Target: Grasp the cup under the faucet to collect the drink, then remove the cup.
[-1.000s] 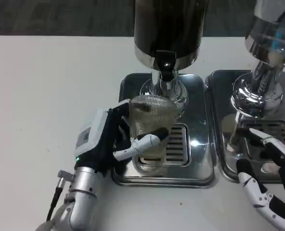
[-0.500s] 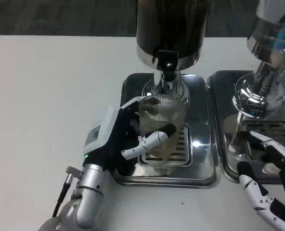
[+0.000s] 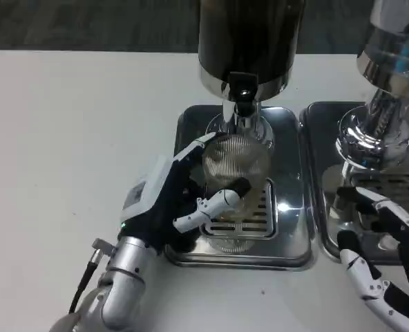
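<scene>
1. Left hand [image 3: 164, 207] opening around ribbed clear cup [image 3: 233, 173] – under black faucet [image 3: 242, 93] to catch the drink.
2. Cup over drip tray [image 3: 287, 228] grille; contents unclear, perhaps a little liquid.
3. Right hand [image 3: 381, 256] empty, fingers spread, above second tray [image 3: 315, 138] on white counter [image 3: 73, 131].

Bright overhead light; glare on steel tray [image 3: 292, 207].
</scene>
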Robot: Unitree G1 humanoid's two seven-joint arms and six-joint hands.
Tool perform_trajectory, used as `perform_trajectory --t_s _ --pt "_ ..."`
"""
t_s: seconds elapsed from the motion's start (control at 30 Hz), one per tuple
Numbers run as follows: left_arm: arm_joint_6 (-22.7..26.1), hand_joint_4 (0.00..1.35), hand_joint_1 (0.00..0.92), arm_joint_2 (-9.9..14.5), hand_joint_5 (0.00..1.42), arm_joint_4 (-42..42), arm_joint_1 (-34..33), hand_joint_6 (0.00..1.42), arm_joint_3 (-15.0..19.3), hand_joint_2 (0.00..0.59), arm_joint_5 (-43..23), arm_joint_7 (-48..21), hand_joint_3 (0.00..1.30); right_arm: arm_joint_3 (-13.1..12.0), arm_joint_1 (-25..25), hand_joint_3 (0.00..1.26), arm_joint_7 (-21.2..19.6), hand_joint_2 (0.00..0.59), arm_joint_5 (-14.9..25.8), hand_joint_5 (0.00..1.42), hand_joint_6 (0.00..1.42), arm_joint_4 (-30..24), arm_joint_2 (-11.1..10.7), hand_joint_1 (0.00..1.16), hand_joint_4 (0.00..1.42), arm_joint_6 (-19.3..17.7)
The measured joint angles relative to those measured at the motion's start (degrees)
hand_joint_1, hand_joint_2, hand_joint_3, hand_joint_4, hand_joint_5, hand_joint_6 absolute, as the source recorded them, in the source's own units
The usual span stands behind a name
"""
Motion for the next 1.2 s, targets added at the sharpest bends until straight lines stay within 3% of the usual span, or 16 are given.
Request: perform_trajectory --t_s 0.43,1.0,1.2 --pt "-2.5 0.18 0.068 2.0 0.26 -4.6 4.3 0.19 1.6 0.081 -2.3 -3.2 0.24 0.4 -2.0 0.29 0.3 0.444 0.2 0.29 0.4 1.4 0.2 0.29 0.26 0.0" --pt "-5.2 0.16 0.064 7.5 0.25 -11.6 8.9 0.17 9.8 0.079 -8.4 -6.2 0.24 1.9 -5.5 0.29 0.1 0.444 0.3 0.29 0.39 5.6 0.7 0.29 0.26 -0.7" --pt "-6.8 0.27 0.004 9.5 0.32 -16.5 11.9 0.26 13.0 0.126 -11.5 -9.3 0.28 2.2 -6.6 0.29 -0.4 0.444 0.4 0.29 0.39 7.1 0.8 0.29 0.26 -1.2"
